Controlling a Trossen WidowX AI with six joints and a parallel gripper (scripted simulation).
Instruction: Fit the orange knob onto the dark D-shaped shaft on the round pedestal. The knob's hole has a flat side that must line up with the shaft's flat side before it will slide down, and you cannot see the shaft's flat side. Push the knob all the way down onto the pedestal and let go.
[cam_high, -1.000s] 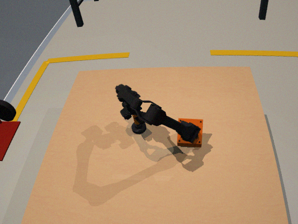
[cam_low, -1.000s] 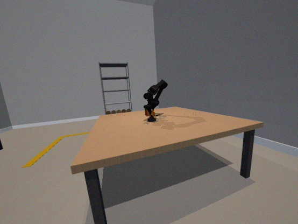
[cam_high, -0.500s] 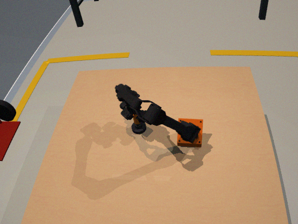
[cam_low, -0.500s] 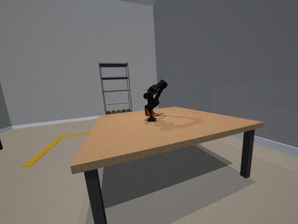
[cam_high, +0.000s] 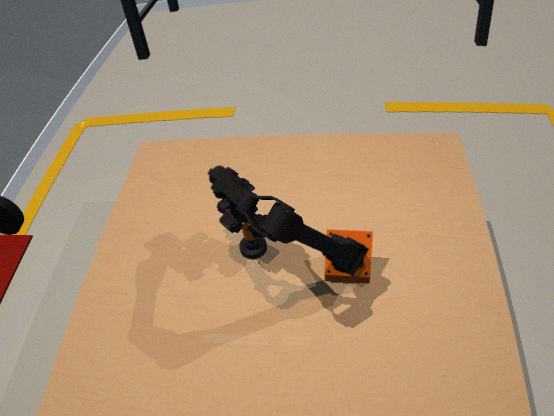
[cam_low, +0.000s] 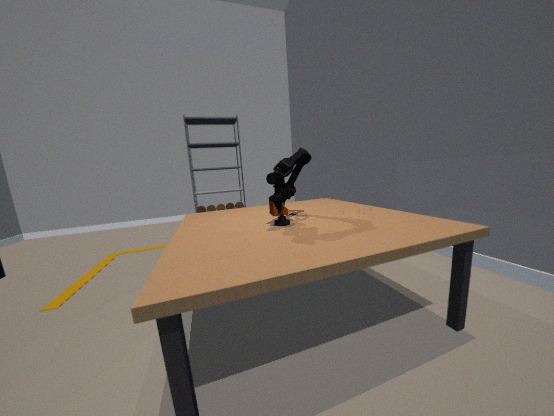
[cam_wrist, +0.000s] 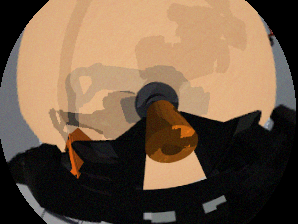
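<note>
The orange knob (cam_high: 248, 232) (cam_wrist: 165, 117) is held between the fingers of my gripper (cam_high: 247, 230) (cam_wrist: 162, 117), which is shut on it. The knob is roughly upright over the dark round pedestal (cam_high: 253, 250) (cam_low: 282, 222) (cam_wrist: 143, 101). In the wrist view the knob's far end overlaps the pedestal's near part. The dark shaft is hidden by the knob, and I cannot tell whether the knob's lower end is around it or just above it. The flat sides do not show.
The arm's orange base block (cam_high: 353, 234) (cam_low: 272, 208) stands on the wooden table (cam_high: 300, 165) (cam_low: 240, 250), beside the pedestal in the top view. The arm's shadows lie across the table. A shelf rack (cam_low: 215, 145) stands beyond the table.
</note>
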